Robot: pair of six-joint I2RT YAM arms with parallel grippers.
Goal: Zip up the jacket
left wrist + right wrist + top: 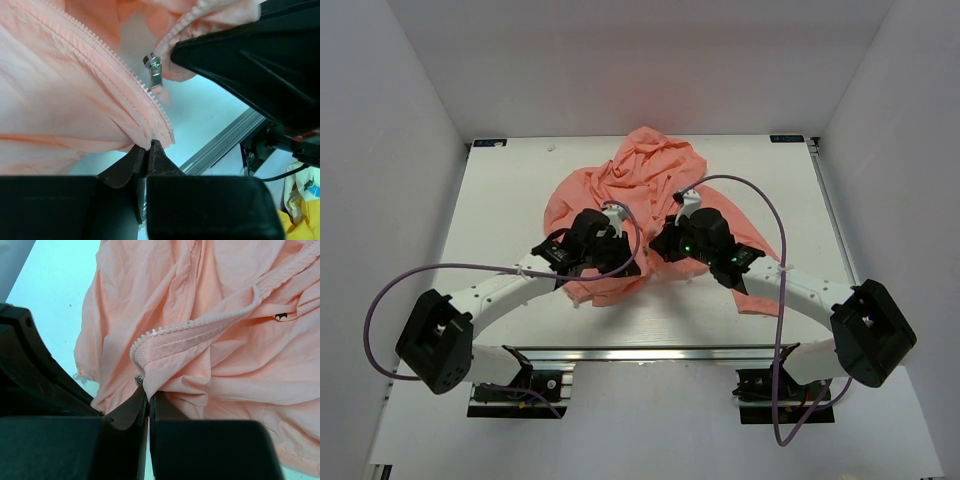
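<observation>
My left gripper (148, 146) has its jaws drawn almost together, pinching the bottom end of one zip edge of the salmon-pink, thin, wrinkled fabric jacket (650, 170). From that pinch the pale pink toothed zip tape (100, 55) runs away up and to the left. The small silver metal zip slider (154, 70) hangs ahead of my left fingertips on the other edge, just beside the black right gripper (148, 396). That one is closed tight on a fold of the jacket's other zip edge, whose row of teeth (190, 326) runs off up and to the right. A small dark mark (280, 316) on the fabric is too small to read. The jacket lies bunched on the white table (500, 200), spreading from both grippers away from the arm bases.
</observation>
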